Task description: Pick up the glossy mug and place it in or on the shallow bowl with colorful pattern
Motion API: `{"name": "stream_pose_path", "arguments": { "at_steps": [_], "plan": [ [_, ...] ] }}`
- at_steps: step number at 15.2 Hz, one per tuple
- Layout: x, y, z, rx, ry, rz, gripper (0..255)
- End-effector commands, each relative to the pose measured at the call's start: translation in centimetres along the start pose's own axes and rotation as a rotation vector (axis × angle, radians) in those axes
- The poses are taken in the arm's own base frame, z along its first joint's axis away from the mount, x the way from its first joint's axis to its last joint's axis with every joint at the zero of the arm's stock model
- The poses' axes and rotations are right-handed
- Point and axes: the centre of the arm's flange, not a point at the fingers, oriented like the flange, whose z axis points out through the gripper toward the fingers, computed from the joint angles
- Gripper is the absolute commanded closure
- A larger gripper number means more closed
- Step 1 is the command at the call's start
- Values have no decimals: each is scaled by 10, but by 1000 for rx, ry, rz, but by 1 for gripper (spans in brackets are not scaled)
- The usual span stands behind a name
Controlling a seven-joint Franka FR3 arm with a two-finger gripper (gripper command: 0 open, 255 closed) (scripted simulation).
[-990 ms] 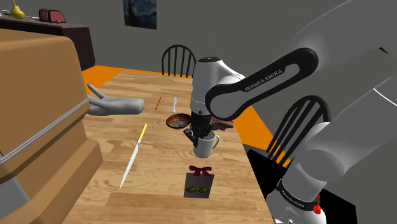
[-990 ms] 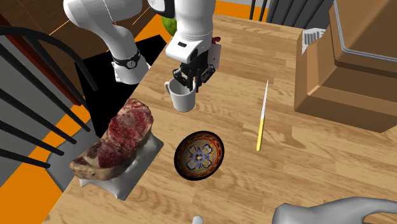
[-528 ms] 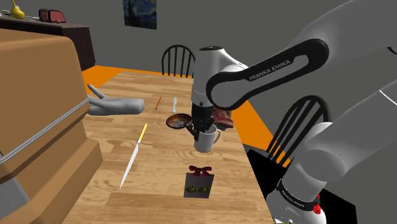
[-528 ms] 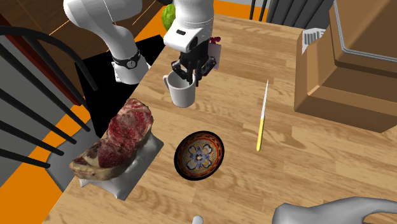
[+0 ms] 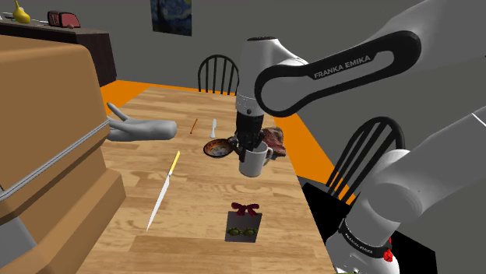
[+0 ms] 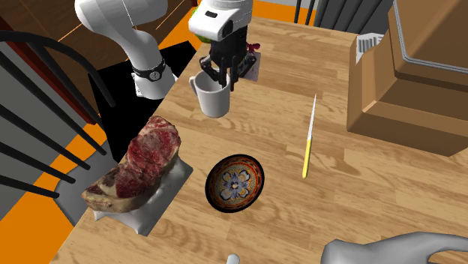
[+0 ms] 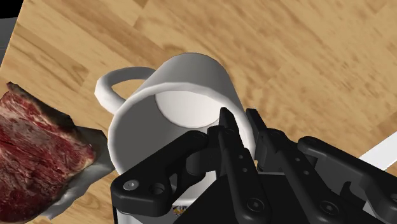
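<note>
**A:** How does the gripper (image 7: 238, 119) stand?

**B:** It is clenched on the white mug (image 7: 184, 105). One black finger is inside the rim and the other outside, pinching the wall on the side away from the handle. That hold probably explains why the mug hangs upright with its mouth up and its handle free.

**A:** And where is the mug itself?

**B:** It is directly under the hand and, judging from the shoulder view, raised clear of the wooden table (image 6: 360, 202). In the second exterior view it sits toward the far side. The raw steak (image 6: 146, 157) on its grey pad is nearer and to that view's left, and the yellow-handled knife (image 6: 308, 139) is well off to the right.

**A:** And the target?

**B:** The shallow patterned bowl (image 6: 235, 182) rests on the table with a dark rim and a blue and orange motif inside. It is nearer than the mug in that view, just beside the steak's pad and apart from the knife. Nothing lies in it.

**A:** So the lift looks done and the carry is what remains?

**B:** That is the fair reading, since the mug is in hand but not yet over the bowl. The bowl is shallow and not much wider than the mug, so the base should come down centred or it could tip on the sloping wall. The steak sits close to the bowl on one side, which makes coming at it from above the safer approach.
</note>
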Motion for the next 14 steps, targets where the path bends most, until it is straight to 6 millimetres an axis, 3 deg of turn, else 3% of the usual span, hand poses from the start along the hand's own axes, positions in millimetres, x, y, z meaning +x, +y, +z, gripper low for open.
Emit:
{"name": "stream_pose_path", "arguments": {
  "at_steps": [1,8,14],
  "plan": [
    [0,0,-10,0,0,0,255],
    [2,2,-47,0,0,0,255],
    [81,7,-52,0,0,0,255]
  ]
}}
